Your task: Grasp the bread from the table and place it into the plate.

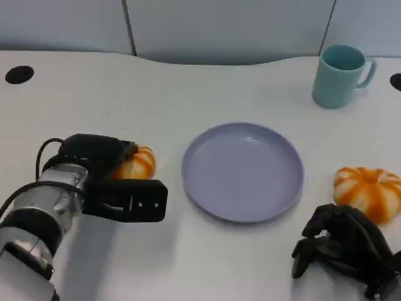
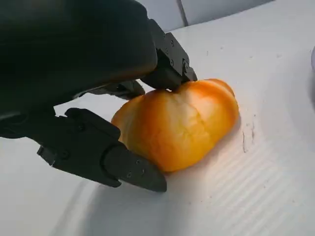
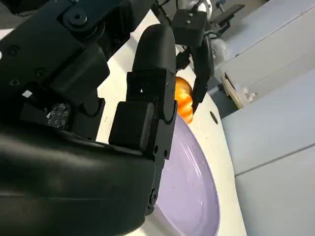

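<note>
The counter [image 1: 207, 88] is plain white, with a black round hole [image 1: 19, 74] at its far left edge. The plate [image 1: 243, 170] in the middle is a flat pale lavender with no pattern. At the left, the bread [image 1: 136, 164] is golden orange, fading to pale yellow along its ridges. A second bun [image 1: 369, 191] at the right is orange with cream stripes fanning from its top. The mug [image 1: 339, 75] at the far right is light teal. Both the left hand [image 1: 122, 188] and the right hand [image 1: 348, 248] are matte black, and the left forearm [image 1: 34, 219] is silver with black bands.
</note>
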